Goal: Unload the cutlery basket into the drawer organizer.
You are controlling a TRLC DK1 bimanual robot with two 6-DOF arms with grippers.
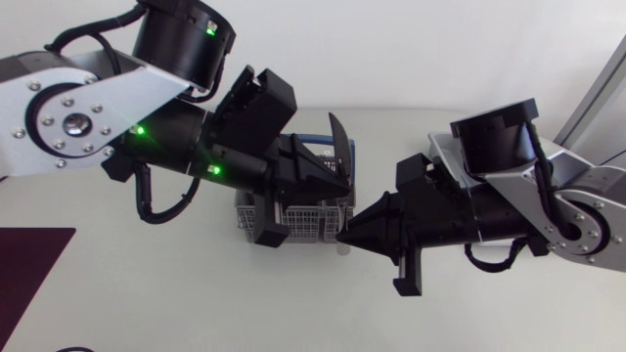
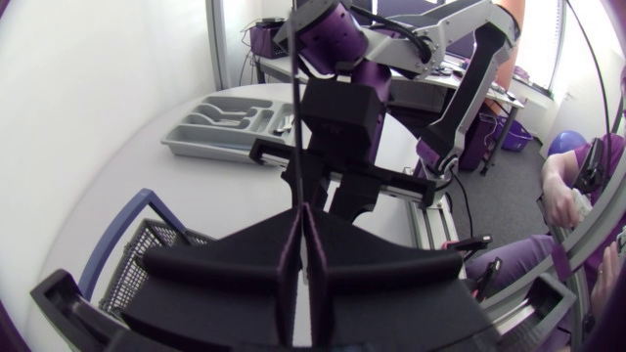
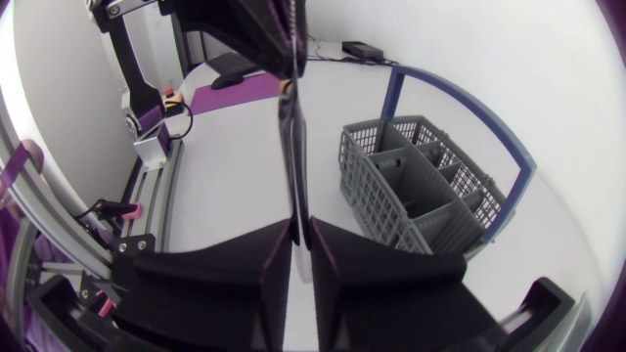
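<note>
The grey cutlery basket (image 1: 293, 221) with a blue handle stands mid-table, and its compartments (image 3: 421, 186) show no cutlery. Just above its right side my two grippers meet tip to tip. A thin, long piece of cutlery (image 3: 293, 147), seen edge on, runs between them. My left gripper (image 2: 301, 221) is shut on its middle and my right gripper (image 3: 301, 233) is shut on one end. In the head view the left gripper (image 1: 344, 186) sits just behind the right gripper (image 1: 345, 232). The grey drawer organizer (image 2: 230, 127) lies on the table beyond the right arm.
A dark mat (image 1: 29, 279) lies at the table's front left corner. The blue basket handle (image 3: 489, 127) arches over the basket beside my left gripper. Both arms crowd the middle of the table.
</note>
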